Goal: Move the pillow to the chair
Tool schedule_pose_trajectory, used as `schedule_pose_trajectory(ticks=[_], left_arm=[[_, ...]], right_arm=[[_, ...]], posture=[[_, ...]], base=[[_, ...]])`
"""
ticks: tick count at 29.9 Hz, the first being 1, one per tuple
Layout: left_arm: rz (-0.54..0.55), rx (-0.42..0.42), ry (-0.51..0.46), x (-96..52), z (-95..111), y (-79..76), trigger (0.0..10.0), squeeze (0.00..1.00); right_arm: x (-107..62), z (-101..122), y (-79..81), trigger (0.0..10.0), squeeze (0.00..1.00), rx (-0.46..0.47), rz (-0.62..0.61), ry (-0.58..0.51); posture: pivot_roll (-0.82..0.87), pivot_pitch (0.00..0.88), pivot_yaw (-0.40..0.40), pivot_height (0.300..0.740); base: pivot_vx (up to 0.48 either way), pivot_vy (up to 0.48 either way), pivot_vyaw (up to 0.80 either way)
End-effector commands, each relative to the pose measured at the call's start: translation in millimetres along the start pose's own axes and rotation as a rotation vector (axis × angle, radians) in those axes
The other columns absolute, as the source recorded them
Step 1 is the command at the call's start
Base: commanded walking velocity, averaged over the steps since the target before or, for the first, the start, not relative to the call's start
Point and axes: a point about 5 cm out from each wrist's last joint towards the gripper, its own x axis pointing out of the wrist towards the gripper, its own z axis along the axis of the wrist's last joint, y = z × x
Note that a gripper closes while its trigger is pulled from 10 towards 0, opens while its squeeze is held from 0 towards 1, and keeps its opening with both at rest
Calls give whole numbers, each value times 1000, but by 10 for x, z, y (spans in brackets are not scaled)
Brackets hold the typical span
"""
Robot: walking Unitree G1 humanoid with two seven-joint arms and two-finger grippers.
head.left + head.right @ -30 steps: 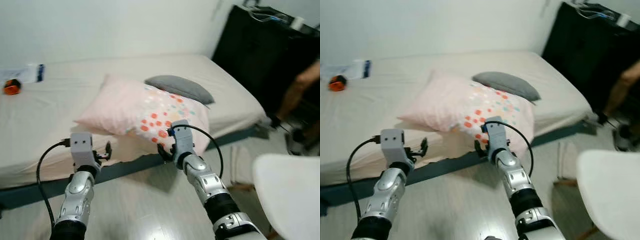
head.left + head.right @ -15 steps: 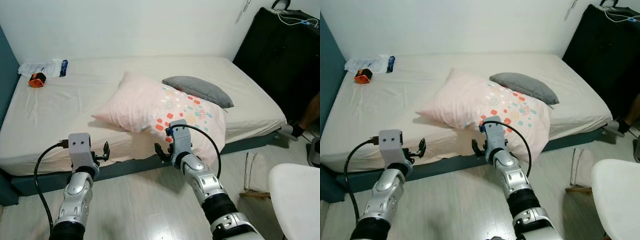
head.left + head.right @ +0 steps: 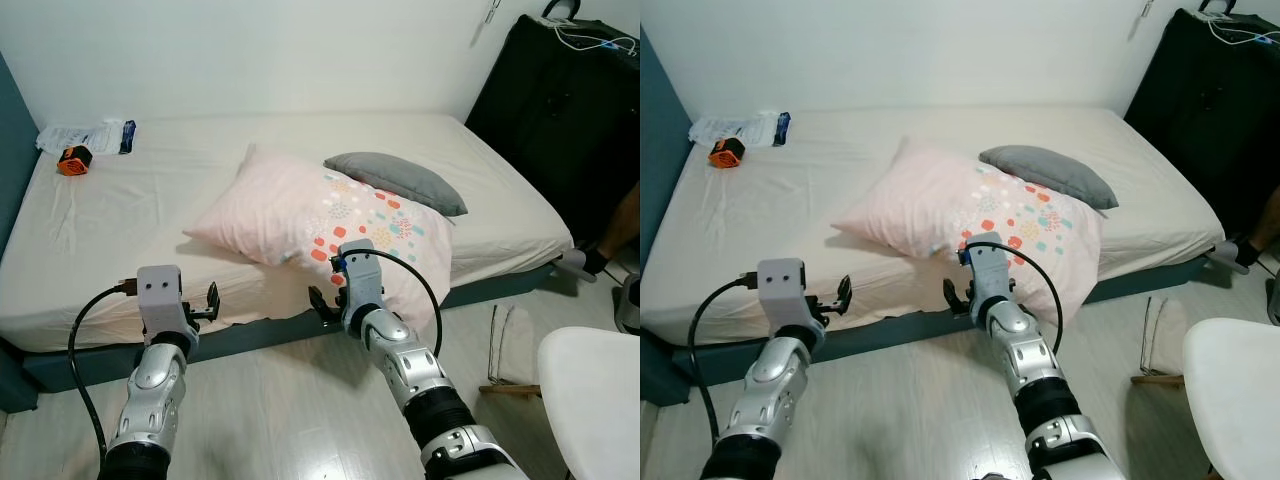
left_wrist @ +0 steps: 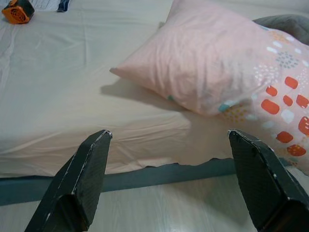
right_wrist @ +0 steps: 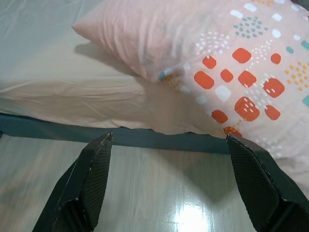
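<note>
1. Left eye view: the pink pillow (image 3: 320, 222), printed with orange and teal spots at one end, lies on the bed (image 3: 110, 230), its spotted end hanging over the near edge of the mattress
2. A small grey pillow (image 3: 396, 181) lies just behind the pink one, touching it
3. The white chair (image 3: 595, 395) stands on the pale wood floor (image 3: 270, 410) at the robot's right, well apart from the pillow
4. The left gripper (image 3: 203, 304) is held up over the floor, short of the bed edge; in its wrist view the two fingers (image 4: 79, 181) stand wide apart with nothing between them
5. The right gripper (image 3: 326, 306) hovers close to the pillow's overhanging spotted end, not touching; its fingers (image 5: 87, 183) are spread wide too
6. An orange object (image 3: 73, 160) and some papers (image 3: 85, 134) lie at the far left corner of the bed
7. A black cabinet (image 3: 560, 110) stands beyond the bed's right end, and part of a person's leg (image 3: 628, 220) shows beside it
</note>
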Motion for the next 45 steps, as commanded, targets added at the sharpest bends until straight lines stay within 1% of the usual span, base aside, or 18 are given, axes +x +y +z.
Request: schedule_pose_trajectory(ticks=[1, 16, 17, 21, 23, 26, 31, 45], left_arm=[[-9, -6, -16, -13, 15, -24, 10000, 0], [-10, -7, -9, -21, -5, -14, 10000, 0], [-10, -8, -8, -21, -8, -13, 10000, 0], [-10, -8, -8, -21, -9, -13, 10000, 0], [-10, -9, -6, -20, -12, -13, 10000, 0], [-8, -9, -6, -19, -12, -12, 10000, 0], [-5, -11, -5, -15, -11, -10, 10000, 0], [-15, -17, 7, 2, -16, -14, 10000, 0]], right_arm=[[-14, -60, -46, 10000, 0, 21, -16, 9], [-17, -74, -37, 10000, 0, 14, -12, 12], [-14, -75, -29, 10000, 0, -2, -6, 16], [-12, -76, -23, 10000, 0, -13, -1, 18], [-8, -76, -13, 10000, 0, -32, 4, 21], [-8, -74, -12, 10000, 0, -32, 4, 19], [-6, -64, -26, 10000, 0, -4, 0, 13], [-2, -58, -32, 10000, 0, 4, -4, 12]], posture=[[45, 77, -103, 712], [47, 67, -102, 712], [46, 68, -103, 712], [46, 68, -103, 712], [46, 70, -104, 712], [46, 70, -104, 712], [45, 76, -105, 712], [43, 83, -105, 712]], base=[[405, 0, 0], [402, 0, 0], [390, 0, 0], [390, 0, 0], [382, 0, 800], [374, 0, 800], [334, 0, 0], [0, 0, 0]])
